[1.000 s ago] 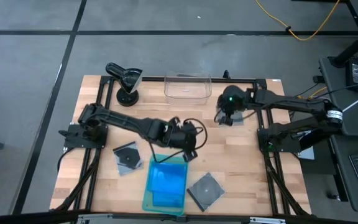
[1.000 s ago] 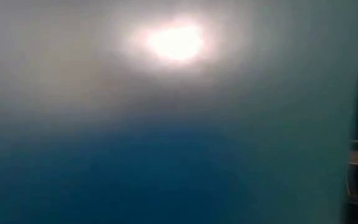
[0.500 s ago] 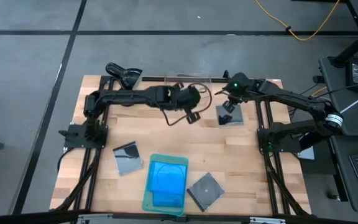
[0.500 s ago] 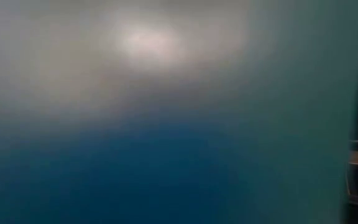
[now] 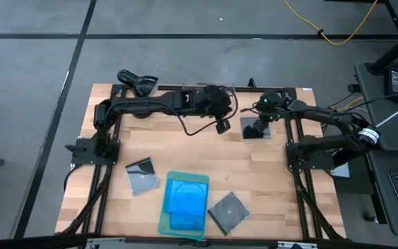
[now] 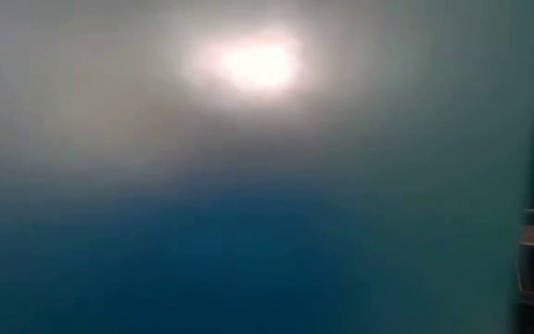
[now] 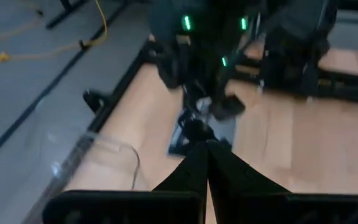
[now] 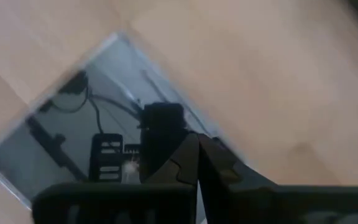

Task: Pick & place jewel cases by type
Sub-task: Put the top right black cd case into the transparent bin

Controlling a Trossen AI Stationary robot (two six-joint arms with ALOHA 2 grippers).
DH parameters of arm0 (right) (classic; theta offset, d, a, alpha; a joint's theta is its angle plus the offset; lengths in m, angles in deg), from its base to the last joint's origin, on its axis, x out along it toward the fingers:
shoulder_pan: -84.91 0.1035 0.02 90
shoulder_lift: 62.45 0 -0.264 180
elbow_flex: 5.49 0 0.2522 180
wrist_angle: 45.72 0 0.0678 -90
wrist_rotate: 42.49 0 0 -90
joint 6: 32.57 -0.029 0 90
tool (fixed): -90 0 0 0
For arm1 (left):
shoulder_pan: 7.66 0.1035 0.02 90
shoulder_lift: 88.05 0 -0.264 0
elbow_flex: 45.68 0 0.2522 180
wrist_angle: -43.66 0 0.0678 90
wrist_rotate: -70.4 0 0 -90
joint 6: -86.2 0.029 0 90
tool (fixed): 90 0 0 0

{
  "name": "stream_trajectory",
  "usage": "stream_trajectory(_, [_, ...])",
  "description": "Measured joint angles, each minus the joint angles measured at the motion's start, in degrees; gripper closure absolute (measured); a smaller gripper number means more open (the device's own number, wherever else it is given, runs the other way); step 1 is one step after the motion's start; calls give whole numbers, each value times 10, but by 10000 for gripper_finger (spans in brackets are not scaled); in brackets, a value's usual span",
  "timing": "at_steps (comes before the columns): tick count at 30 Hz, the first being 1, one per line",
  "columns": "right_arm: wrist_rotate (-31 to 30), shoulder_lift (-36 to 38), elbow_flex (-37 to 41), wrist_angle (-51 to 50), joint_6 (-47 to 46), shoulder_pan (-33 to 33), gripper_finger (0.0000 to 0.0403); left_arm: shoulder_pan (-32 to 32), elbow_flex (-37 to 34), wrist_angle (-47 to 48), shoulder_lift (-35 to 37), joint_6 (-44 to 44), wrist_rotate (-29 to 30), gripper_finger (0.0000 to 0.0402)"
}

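Observation:
Blue jewel cases (image 5: 185, 197) lie stacked in the pale green tray (image 5: 163, 223) at the table's near edge. One dark case (image 5: 141, 176) lies flat to the left of the tray, another (image 5: 228, 211) to its right. A third dark case (image 5: 249, 130) (image 7: 185, 134) lies flat near the far right. My right gripper (image 5: 260, 126) (image 8: 197, 146) stands over that case, shut. My left gripper (image 5: 223, 125) (image 7: 207, 148) is shut and holds nothing. It hangs just left of that case, beside the clear bin (image 5: 208, 96). The low view shows only a blurred teal surface. My right gripper comes down from above with shut fingers (image 8: 182, 155) near one edge of the dark case's shiny cover (image 8: 104, 99), which lies flat on the table. The fingers' reflection shows close under the tips. Whether the tips touch the cover, I cannot tell.
The clear bin (image 7: 98, 158) stands at the table's far edge. A black stand (image 5: 139, 88) sits at the far left. Bare wood (image 5: 268, 180) lies between the tray and the arms. The two grippers are close to each other at the far right.
My left gripper has risen from the pale green tray and swung toward the far edge and right, ending beside the clear bin close to the right gripper. The right gripper has stayed over the dark case at the far right, shifting a little toward the right edge.

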Motion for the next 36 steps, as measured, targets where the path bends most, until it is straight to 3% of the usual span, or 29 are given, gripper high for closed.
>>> stream_trajectory(6, [27, -48, 26, 26, 15, -6, 395, 6, 0, -47, 0, 4, 2, 398])
stream_trajectory(16, [93, -101, 21, 52, 14, 27, 397, 1, 0, -32, 0, -2, 21, 398])
stream_trajectory(23, [138, -104, 17, 49, -35, 107, 397, -5, 0, 56, 0, -45, 33, 400])
stream_trajectory(31, [146, -105, 18, 88, -118, 216, 396, -25, 0, 202, 1, -85, 64, 401])
stream_trajectory(36, [137, -108, -17, 93, -130, 258, 399, -43, 0, 232, 7, -101, 83, 399])
